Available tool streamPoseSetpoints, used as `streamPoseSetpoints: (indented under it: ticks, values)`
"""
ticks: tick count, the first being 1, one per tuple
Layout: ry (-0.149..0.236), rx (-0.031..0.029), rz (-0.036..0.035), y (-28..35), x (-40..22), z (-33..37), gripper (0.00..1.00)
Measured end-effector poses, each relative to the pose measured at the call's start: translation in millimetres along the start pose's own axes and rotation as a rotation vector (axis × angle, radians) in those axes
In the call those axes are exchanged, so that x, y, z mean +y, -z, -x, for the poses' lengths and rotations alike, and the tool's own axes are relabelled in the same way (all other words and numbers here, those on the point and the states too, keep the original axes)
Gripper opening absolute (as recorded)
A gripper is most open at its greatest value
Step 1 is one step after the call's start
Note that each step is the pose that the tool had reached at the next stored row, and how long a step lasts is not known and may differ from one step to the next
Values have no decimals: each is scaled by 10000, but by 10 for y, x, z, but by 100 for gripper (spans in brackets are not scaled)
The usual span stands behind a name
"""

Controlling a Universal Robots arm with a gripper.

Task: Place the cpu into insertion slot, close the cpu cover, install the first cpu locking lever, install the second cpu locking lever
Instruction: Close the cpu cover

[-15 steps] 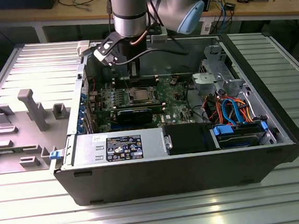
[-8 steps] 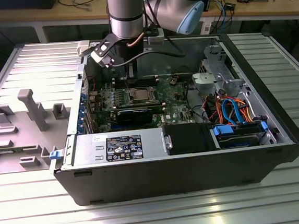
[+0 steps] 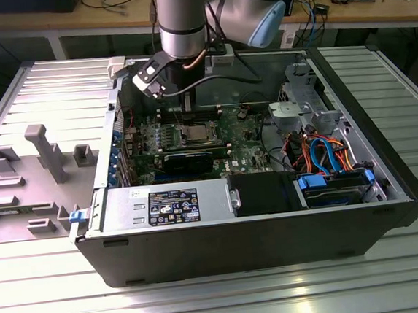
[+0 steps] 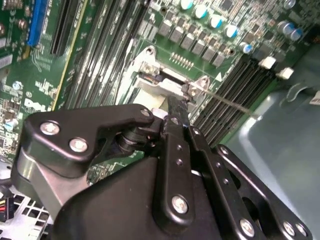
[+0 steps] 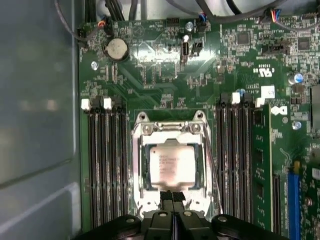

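The cpu point(image 5: 172, 167), a flat silver-grey square, lies in the insertion slot point(image 5: 146, 170) on the green board. The silvery cpu cover point(image 5: 170, 128) lies flat around it, and the chip shows through the cut-out. My gripper point(image 5: 172, 196) is shut, with its two black fingers pressed together at the edge of the cover frame. In the second wrist view the gripper point(image 4: 176, 102) reaches the frame's hinge end, beside a thin wire locking lever point(image 4: 227, 101) that sticks out sideways. That lever point(image 5: 216, 170) runs along one side of the socket. In the exterior view the gripper point(image 3: 189, 113) hangs just behind the socket point(image 3: 196, 134).
Rows of black memory slots point(image 5: 105, 165) flank the socket on both sides. A long black ribbed card point(image 3: 187, 158) lies in front of it. Coloured cables point(image 3: 326, 153) and a drive cage point(image 3: 299, 97) fill the case's right part. The case walls point(image 3: 350, 93) enclose the board.
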State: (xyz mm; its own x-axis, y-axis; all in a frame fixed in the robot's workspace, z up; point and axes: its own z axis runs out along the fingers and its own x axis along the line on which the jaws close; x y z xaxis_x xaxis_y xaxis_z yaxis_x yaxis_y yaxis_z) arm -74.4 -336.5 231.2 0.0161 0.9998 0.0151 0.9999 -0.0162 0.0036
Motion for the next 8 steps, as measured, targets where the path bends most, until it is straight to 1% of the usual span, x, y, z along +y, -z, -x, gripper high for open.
streamPoseSetpoints:
  ticks: [1,2,3,5,7,8]
  values:
    - [41,-25,-142,-9,30,0,11]
    - [114,-46,-203,-16,36,0,11]
    - [184,-67,-238,-21,37,0,11]
    - [318,-82,-286,-31,37,-1,11]
    - [371,-84,-298,-48,37,0,11]
    - [385,-84,-300,-69,38,0,11]
